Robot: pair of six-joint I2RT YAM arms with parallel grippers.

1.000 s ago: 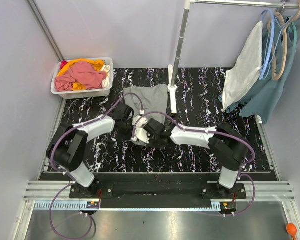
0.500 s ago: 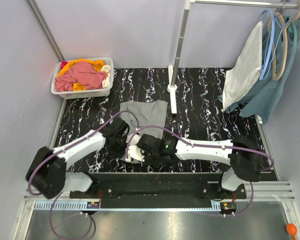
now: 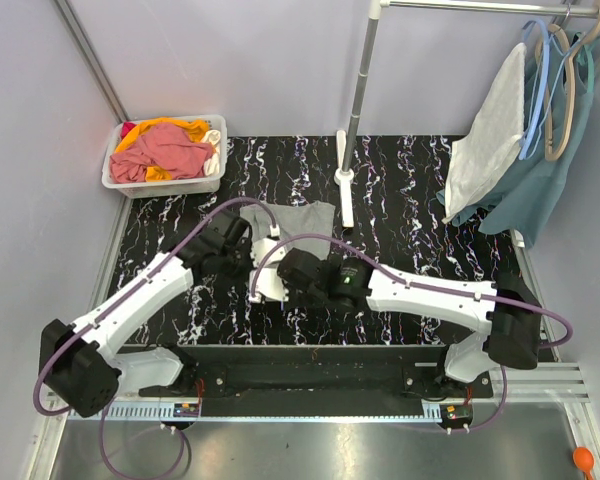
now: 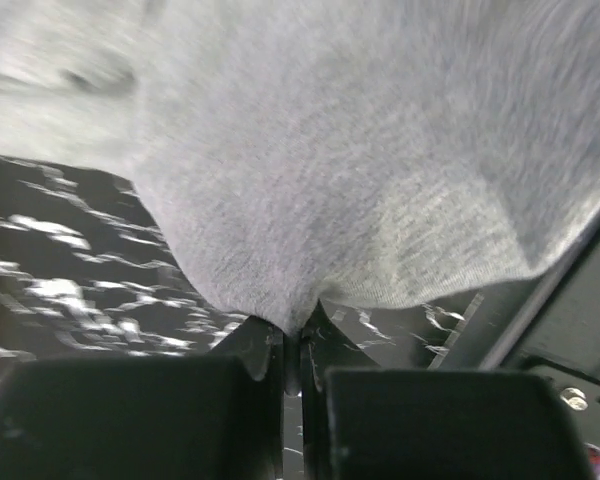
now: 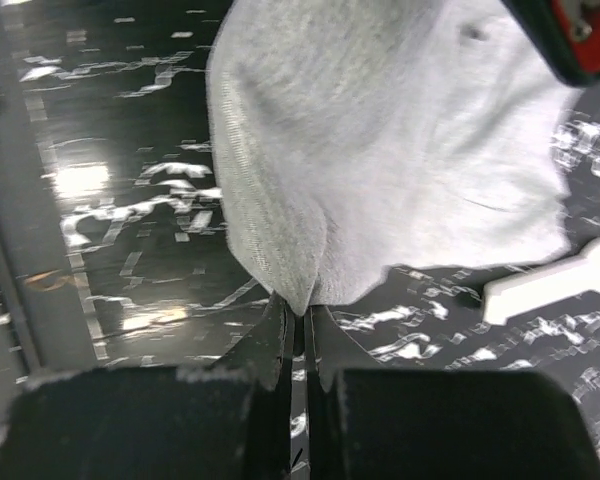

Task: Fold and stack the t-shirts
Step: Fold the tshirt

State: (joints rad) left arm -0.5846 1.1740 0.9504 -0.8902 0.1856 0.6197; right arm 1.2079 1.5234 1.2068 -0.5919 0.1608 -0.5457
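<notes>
Two grippers, and both are pinching the same heather grey t-shirt (image 3: 292, 218)! The left gripper (image 4: 292, 345) has its black fingers pressed together on a small peak of the soft knit, and the cloth fans away from that pinch in a broad, fuzzy sheet. The right gripper (image 5: 298, 312) has its fingers clamped on a folded edge, a stitched hem line running up the crease and the fabric swelling into a rounded lobe beyond.

From overhead, the shirt lies near the middle of the table (image 3: 450, 190), a glossy black surface veined with white like marble. Its far part spreads fairly flat. Its near part is hidden under the two wrists, which sit just beside each other.

In the back left corner a clear plastic bin (image 3: 160, 186) holds a crumpled dusty pink-red t-shirt (image 3: 170, 150) heaped over an orange t-shirt (image 3: 170, 124). A slim metal rack pole (image 3: 358, 90) rises just behind the grey shirt. Off to the right, an off-white cloth (image 3: 492, 130) and a teal-blue garment (image 3: 545, 175) hang limp from hangers.
</notes>
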